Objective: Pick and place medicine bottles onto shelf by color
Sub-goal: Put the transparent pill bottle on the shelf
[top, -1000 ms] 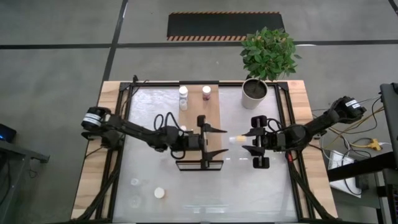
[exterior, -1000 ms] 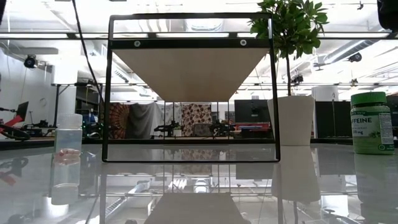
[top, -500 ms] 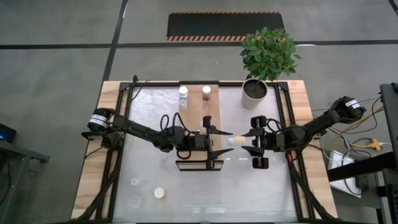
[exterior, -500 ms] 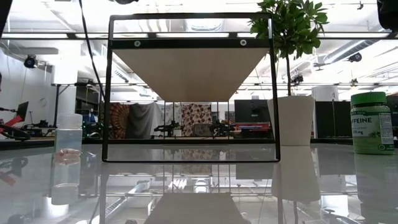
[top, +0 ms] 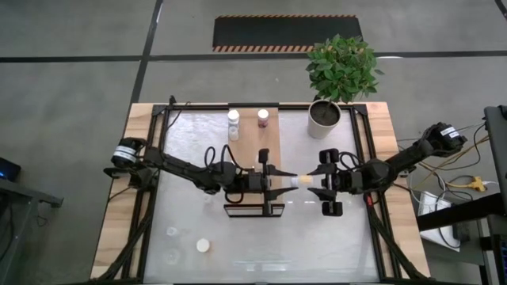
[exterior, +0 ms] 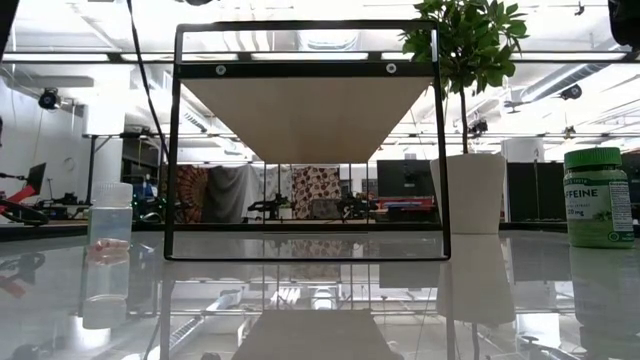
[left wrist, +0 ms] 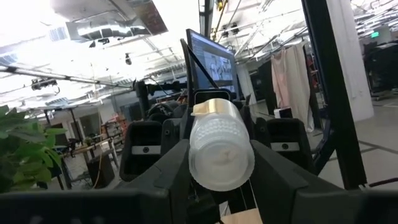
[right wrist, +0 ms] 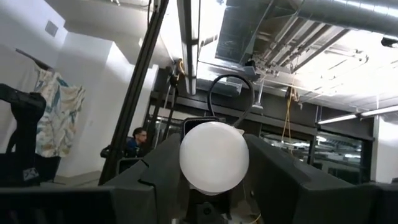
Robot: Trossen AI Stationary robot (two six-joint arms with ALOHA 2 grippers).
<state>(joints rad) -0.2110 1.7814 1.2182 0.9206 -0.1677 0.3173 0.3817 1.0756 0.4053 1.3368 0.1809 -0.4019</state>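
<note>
**Mia:** Medicine bottle (top: 299, 180), where is it?

**Sam:** It is in the middle of the high view, a bit to the right. It lies on its side in the air, between the two hands. It is just beside the right edge of the shelf (top: 253, 150).

**Mia:** Who has it?

**Sam:** The left hand (top: 283, 180) is clenched on it. In the left wrist view the see-through bottle (left wrist: 221, 152) sits tight between the two dark fingers (left wrist: 174, 168), with its bottom facing us.

**Mia:** And the right hand (top: 315, 180)?

**Sam:** It is at the cap end. In the right wrist view the round white cap (right wrist: 214, 157) fills the middle. I cannot tell if that hand is squeezing it or has let go.

**Mia:** What is on the shelf?

**Sam:** Three bottles stand at its top end in the high view: two white bottles close together and a dark red bottle (top: 263, 119), apart from them.

**Mia:** Anything else?

**Sam:** A plant pot (top: 325, 115) stands at the upper right of the counter (top: 348, 237). In the low view a green-topped bottle (exterior: 598, 197) stands at the far right.
</note>
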